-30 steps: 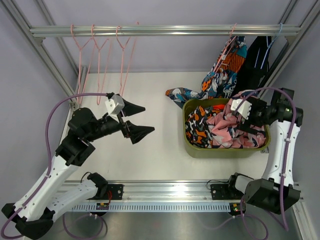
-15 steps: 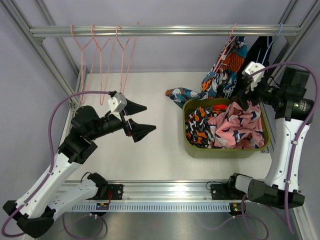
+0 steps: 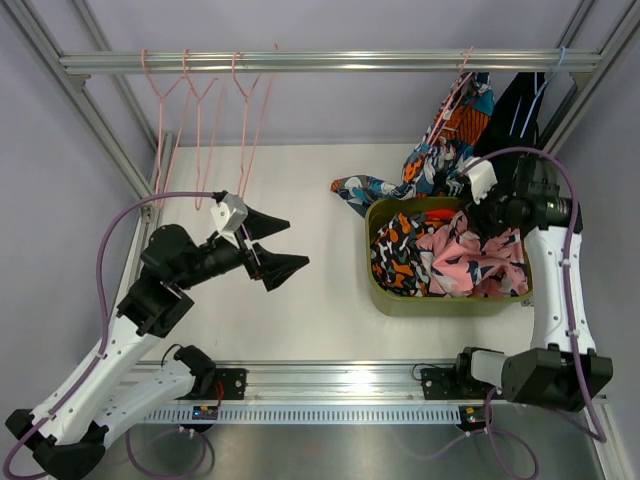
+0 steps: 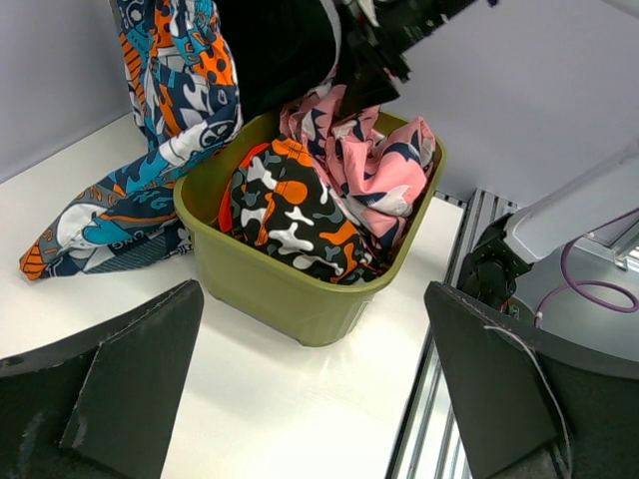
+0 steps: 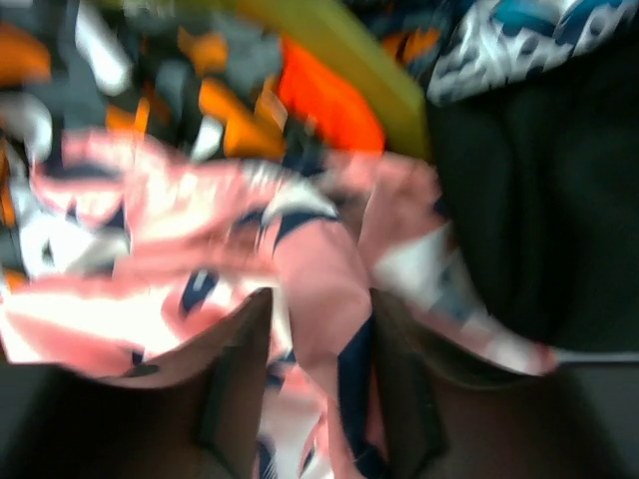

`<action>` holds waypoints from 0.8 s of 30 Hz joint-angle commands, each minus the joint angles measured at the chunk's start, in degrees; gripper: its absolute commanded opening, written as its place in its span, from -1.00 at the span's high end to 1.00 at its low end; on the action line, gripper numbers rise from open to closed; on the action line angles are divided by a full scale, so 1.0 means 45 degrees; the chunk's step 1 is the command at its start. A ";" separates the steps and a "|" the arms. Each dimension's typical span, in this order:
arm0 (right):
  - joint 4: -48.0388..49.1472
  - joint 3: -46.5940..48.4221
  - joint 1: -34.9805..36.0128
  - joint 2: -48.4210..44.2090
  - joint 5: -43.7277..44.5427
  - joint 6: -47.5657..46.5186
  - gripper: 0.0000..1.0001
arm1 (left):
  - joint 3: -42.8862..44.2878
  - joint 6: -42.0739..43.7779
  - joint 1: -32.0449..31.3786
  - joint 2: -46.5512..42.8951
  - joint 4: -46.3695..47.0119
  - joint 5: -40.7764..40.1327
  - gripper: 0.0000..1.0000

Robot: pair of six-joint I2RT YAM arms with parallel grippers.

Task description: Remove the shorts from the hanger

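Note:
Teal-orange-navy print shorts (image 3: 445, 150) (image 4: 170, 90) hang from a pink hanger (image 3: 462, 75), their lower end trailing onto the table. Beside them, black shorts (image 3: 515, 120) (image 5: 529, 200) hang from a blue hanger (image 3: 555, 65). Pink print shorts (image 3: 465, 255) (image 5: 150, 239), camouflage shorts (image 3: 395, 255) (image 4: 290, 210) and plain orange shorts (image 5: 324, 95) lie in the olive bin (image 3: 450, 308). My right gripper (image 3: 478, 205) (image 5: 319, 299) hovers at the bin's back edge with its jaws narrowed. A pink fold shows in the gap, and blur hides whether it is pinched. My left gripper (image 3: 298, 240) (image 4: 312, 291) is wide open and holds nothing.
Three bare pink hangers (image 3: 200, 100) dangle from the rail (image 3: 330, 62) at the back left. Frame posts stand at both sides. The bin (image 4: 260, 269) sits right of centre on the white table (image 3: 300, 300).
My right gripper rose out of the bin, then swung left and back to the bin's rear edge while its jaws narrowed. The left arm barely shifted.

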 commanded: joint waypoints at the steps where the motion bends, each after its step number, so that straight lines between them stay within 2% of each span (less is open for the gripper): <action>1: -0.0764 -0.1212 0.0061 -0.1678 0.1260 -0.0588 0.20 | -0.0190 -0.0222 0.0043 -0.0095 0.0960 -0.0378 -0.98; 2: -0.1055 -0.1508 0.0061 -0.1932 0.1105 -0.0801 0.25 | -0.0151 -0.0202 0.0043 0.0041 0.0999 -0.0320 -0.98; 5: -0.1155 -0.2563 0.0061 -0.2753 0.0909 -0.0591 0.56 | 0.0043 -0.0065 0.0043 0.0353 0.1000 -0.0086 -0.98; 10: -0.0162 -0.3697 0.0061 -0.1937 0.1084 0.1048 0.59 | 0.0240 -0.0084 0.0063 0.0686 0.1058 0.0149 -0.98; 14: 0.1261 -0.4068 0.0158 -0.0550 0.1454 0.3040 0.75 | 0.0435 -0.0357 0.0063 0.0862 0.1097 0.0286 -0.98; 21: 0.3550 -0.5708 0.1115 0.1168 0.2568 0.3181 0.82 | 0.0220 -0.0709 0.0063 0.0765 0.1332 0.0033 -0.98; 24: 0.3786 -0.6061 0.1213 0.1464 0.2802 0.3103 0.75 | 0.0162 -0.0768 0.0063 0.0706 0.1196 -0.0357 -0.98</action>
